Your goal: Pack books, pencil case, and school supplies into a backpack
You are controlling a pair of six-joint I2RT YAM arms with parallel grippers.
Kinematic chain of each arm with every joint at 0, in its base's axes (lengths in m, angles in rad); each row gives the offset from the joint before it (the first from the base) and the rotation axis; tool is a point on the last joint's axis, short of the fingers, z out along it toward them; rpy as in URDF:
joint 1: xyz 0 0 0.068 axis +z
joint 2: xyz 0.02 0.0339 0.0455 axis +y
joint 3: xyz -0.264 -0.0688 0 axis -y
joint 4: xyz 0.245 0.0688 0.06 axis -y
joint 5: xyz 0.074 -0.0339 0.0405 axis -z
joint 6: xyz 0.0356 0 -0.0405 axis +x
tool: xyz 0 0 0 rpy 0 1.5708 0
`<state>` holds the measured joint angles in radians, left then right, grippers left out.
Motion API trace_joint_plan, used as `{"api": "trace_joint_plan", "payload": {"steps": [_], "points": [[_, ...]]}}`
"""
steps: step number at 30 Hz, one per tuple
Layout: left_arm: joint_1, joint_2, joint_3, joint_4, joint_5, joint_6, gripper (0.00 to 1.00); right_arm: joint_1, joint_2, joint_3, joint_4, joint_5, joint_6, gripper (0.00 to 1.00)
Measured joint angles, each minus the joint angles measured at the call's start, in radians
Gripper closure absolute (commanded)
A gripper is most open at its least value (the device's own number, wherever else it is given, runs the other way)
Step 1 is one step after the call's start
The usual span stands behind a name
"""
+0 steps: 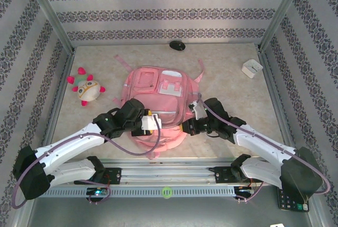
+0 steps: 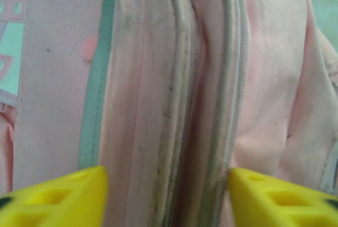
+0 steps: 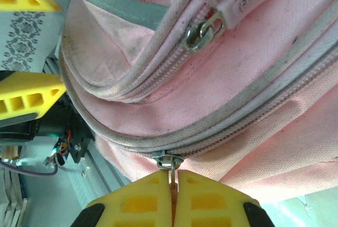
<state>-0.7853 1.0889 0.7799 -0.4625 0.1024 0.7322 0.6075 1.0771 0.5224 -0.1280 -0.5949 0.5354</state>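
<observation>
Right hand (image 3: 172, 178) pinching zipper pull (image 3: 169, 160), left hand (image 2: 168, 187) spread over backpack (image 2: 269, 79)

2 arms reach inward; left gripper (image 2: 168, 187) jaws apart, right gripper (image 3: 172, 178) pinched shut on zipper pull (image 3: 170, 164).

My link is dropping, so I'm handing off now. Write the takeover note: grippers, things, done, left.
Right gripper: shut on a zipper pull at the backpack's near end.
Left gripper: open, fingers either side of the zipper seams, holding nothing.
Backpack: flat mid-table, front pockets up, visible zippers look closed.
Done: pull gripped; contents cannot be told.
Left: probably run that zipper, then check what still needs packing.
</observation>
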Motion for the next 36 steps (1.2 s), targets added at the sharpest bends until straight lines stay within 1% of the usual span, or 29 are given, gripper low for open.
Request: {"api": "trace_joint_plan", "payload": {"steps": [2,4,7,9,13,14,15,16,18,19,20,22,24,28,31,33,36], "points": [[-0.027,0.032,0.034,0.013,-0.002,-0.040,0.26,0.006,0.015,0.000,0.003,0.003,0.008,1.00],[-0.082,0.081,0.071,0.060,-0.021,-0.080,0.22,0.011,0.024,0.000,0.006,0.004,0.011,1.00],[-0.153,0.178,0.117,0.139,-0.059,-0.117,0.20,0.013,0.027,0.000,0.006,0.004,0.011,1.00],[-0.171,0.233,0.126,0.181,-0.066,-0.128,0.19,0.013,0.027,0.000,0.006,0.004,0.012,1.00],[-0.175,0.292,0.122,0.201,-0.082,-0.136,0.19,0.013,0.028,0.000,0.006,0.004,0.012,1.00],[-0.175,0.294,0.119,0.204,-0.085,-0.137,0.22,0.013,0.028,0.000,0.006,0.004,0.012,1.00],[-0.175,0.294,0.113,0.213,-0.089,-0.137,0.46,0.013,0.028,0.000,0.006,0.004,0.013,1.00],[-0.175,0.294,0.104,0.222,-0.097,-0.138,0.55,0.013,0.028,0.000,0.006,0.003,0.015,1.00],[-0.176,0.290,0.069,0.245,-0.101,-0.134,0.78,0.012,0.028,0.000,0.010,0.003,0.015,1.00],[-0.180,0.286,0.051,0.257,-0.099,-0.130,0.86,0.011,0.028,0.000,0.012,0.003,0.015,1.00],[-0.183,0.279,0.039,0.266,-0.096,-0.125,0.90,0.008,0.028,0.000,0.012,0.003,0.016,1.00],[-0.185,0.244,0.016,0.277,-0.082,-0.112,0.95,-0.026,0.027,0.000,0.015,-0.004,0.017,1.00],[-0.174,0.199,-0.005,0.290,-0.068,-0.103,0.97,-0.089,0.027,-0.001,0.025,-0.025,0.017,1.00],[-0.154,0.113,-0.049,0.327,-0.014,-0.077,0.98,-0.243,0.053,0.000,0.059,-0.109,0.002,1.00],[-0.150,0.069,-0.066,0.335,0.029,-0.054,0.99,-0.329,0.132,0.021,0.071,-0.169,-0.018,1.00],[-0.148,0.050,-0.076,0.331,0.047,-0.043,0.99,-0.357,0.194,0.051,0.074,-0.191,-0.028,1.00],[-0.140,0.040,-0.086,0.329,0.051,-0.030,0.99,-0.362,0.248,0.084,0.073,-0.225,-0.042,1.00]]}}
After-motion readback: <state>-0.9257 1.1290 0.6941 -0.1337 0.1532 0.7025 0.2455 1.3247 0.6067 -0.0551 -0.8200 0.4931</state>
